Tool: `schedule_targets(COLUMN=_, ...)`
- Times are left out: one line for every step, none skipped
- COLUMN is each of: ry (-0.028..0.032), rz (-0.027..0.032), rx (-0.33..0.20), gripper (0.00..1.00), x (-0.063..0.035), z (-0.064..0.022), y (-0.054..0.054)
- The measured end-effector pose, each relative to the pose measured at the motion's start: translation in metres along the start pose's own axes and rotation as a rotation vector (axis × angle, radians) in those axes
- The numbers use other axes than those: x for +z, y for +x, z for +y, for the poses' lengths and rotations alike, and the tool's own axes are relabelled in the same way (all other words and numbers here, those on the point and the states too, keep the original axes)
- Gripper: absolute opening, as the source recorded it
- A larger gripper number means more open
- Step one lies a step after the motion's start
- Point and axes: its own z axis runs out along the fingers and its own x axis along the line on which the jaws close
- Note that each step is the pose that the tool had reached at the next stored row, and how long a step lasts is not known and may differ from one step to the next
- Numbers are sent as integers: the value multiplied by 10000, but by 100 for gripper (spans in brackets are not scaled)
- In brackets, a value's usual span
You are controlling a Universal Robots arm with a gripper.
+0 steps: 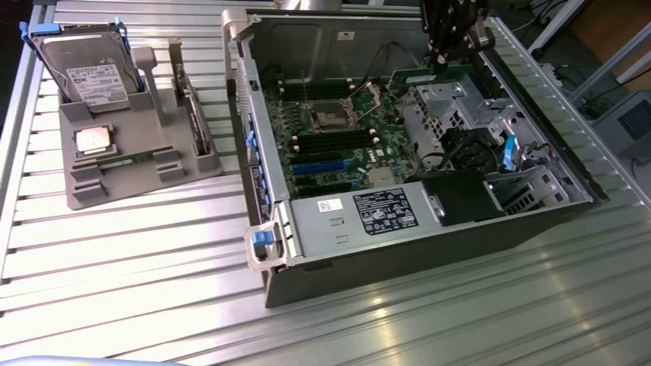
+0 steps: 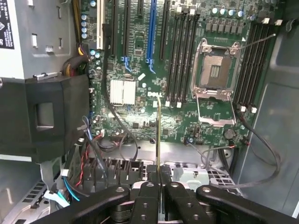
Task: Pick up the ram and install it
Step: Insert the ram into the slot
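My gripper [image 2: 159, 179] is shut on the ram [image 2: 159, 135], which I see edge-on as a thin line reaching out from between the black fingers [image 2: 145, 193] over the green motherboard [image 2: 140, 121]. In the exterior view the gripper [image 1: 444, 65] hangs over the far side of the open computer case [image 1: 407, 236], with the green ram [image 1: 417, 76] level beneath it, above the board. Black memory slots [image 2: 180, 56] lie beside the open CPU socket [image 2: 215, 74], and more slots [image 2: 252, 65] lie on its other side.
A grey parts tray [image 1: 91, 191] at the exterior view's left holds a hard drive [image 1: 91, 72], a silver CPU [image 1: 94, 141] and an upright card [image 1: 194, 114]. Inside the case are the power supply [image 1: 356, 213], a black shroud [image 2: 42, 116], loose cables [image 2: 261, 154] and a drive cage [image 1: 447, 107].
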Motion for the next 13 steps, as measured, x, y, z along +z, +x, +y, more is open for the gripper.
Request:
schedule_targets(ry=11, rz=-113, rx=60, gripper=12, x=0, z=11, y=-1)
schedule_targets(ry=16, rz=-159, rx=83, gripper=12, x=2, z=21, y=-2)
schedule_targets(ry=18, rz=-165, rx=89, gripper=12, x=8, z=27, y=-3)
schedule_targets(ry=16, rz=-160, rx=87, gripper=12, x=13, z=31, y=-3)
schedule_targets(ry=15, rz=-156, rx=88, gripper=12, x=22, z=45, y=-3)
schedule_targets(ry=15, rz=-155, rx=90, gripper=12, x=34, z=66, y=-4)
schedule_targets(ry=15, rz=-150, rx=93, gripper=12, x=46, z=83, y=-6)
schedule_targets(ry=15, rz=-146, rx=97, gripper=12, x=59, z=101, y=-7)
schedule_targets(ry=14, rz=-137, rx=103, gripper=12, x=73, z=122, y=-8)
schedule_targets(ry=15, rz=-133, rx=112, gripper=12, x=82, z=145, y=-10)
schedule_targets(ry=15, rz=-130, rx=122, gripper=12, x=95, z=170, y=-11)
schedule_targets(ry=15, rz=-128, rx=128, gripper=12, x=110, z=190, y=-12)
schedule_targets(ry=15, rz=-125, rx=144, gripper=12, x=125, z=220, y=-15)
